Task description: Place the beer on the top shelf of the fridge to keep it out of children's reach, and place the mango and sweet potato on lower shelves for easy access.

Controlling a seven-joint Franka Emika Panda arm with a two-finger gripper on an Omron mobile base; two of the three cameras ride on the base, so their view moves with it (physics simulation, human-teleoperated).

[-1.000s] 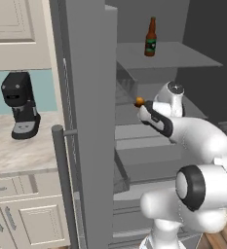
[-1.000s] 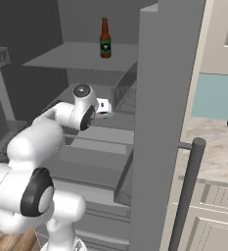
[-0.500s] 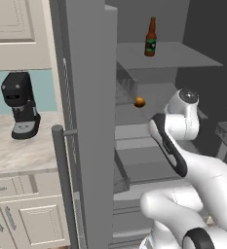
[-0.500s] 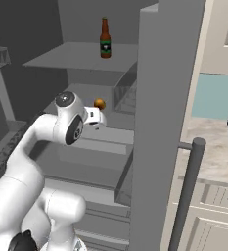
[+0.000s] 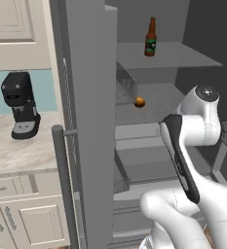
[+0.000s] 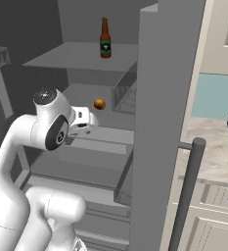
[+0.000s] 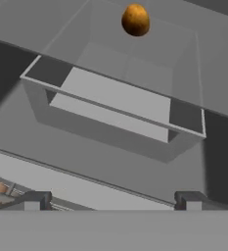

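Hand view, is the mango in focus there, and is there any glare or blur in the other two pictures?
Hand view: the mango is soft-edged but readable, evenly lit, no glare. Left base view: flat rendered light, the beer sharp against the grey fridge. Right base view: no glare, the fridge interior dim, the arm slightly soft.

- The fridge (image 5: pixel 90 121) is plain grey, with pale grey shelves and a grey bar handle (image 5: pixel 62 185).
- On the fridge's top shelf (image 5: pixel 168 54), the beer (image 5: pixel 151 37) is brown glass with a brown cap and dark green label.
- One shelf lower, the mango (image 5: pixel 140 101) is orange-yellow.
- Left of the fridge, the coffee machine (image 5: pixel 20 104) is black, against a pale teal wall (image 5: pixel 42 90).
- The cupboards (image 5: pixel 17 34) beside the fridge are beige.
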